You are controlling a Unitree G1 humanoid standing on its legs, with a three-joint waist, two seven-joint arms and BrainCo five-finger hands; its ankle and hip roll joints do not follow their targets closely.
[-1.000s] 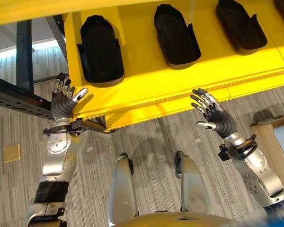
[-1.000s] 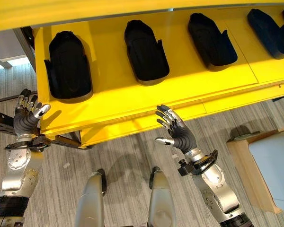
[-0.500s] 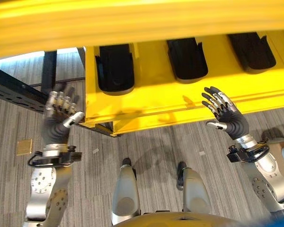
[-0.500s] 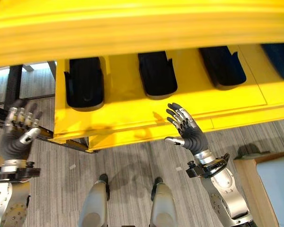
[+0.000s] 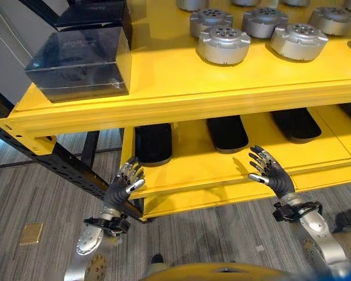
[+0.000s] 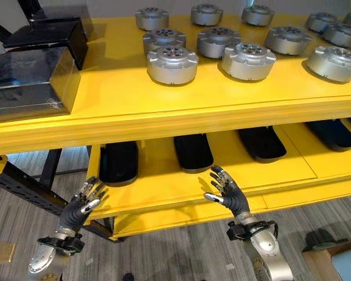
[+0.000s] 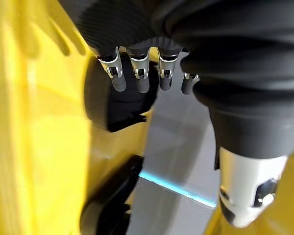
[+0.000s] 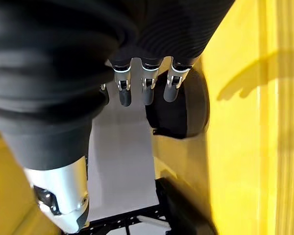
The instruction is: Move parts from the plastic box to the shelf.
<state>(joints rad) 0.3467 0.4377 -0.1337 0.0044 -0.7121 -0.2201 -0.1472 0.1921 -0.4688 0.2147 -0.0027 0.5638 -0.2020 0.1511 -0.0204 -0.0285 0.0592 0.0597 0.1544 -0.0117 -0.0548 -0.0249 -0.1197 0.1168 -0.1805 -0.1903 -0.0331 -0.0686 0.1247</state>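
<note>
Several round silver parts (image 5: 223, 44) stand on the upper level of the yellow shelf (image 5: 181, 99). On its lower level (image 5: 210, 175) lie long black moulded parts (image 5: 153, 143). My left hand (image 5: 124, 186) is raised in front of the lower level's left corner, fingers straight and spread, holding nothing. My right hand (image 5: 272, 177) is raised before the lower level's front edge, further right, open and empty too. In the left wrist view the straight fingers (image 7: 139, 78) point at a black part (image 7: 117, 105). The right wrist view shows straight fingers (image 8: 146, 83) near another black part (image 8: 179, 107).
Dark boxes (image 5: 76, 61) are stacked at the upper level's left end. A black perforated frame rail (image 5: 64, 167) slants down under the shelf's left side. Grey striped floor (image 5: 41, 193) lies below. A wooden edge (image 6: 333, 257) shows at the lower right.
The camera has tilted up, so the upper level with its silver parts and dark boxes has come into view. Both hands stay open and empty by the lower level.
</note>
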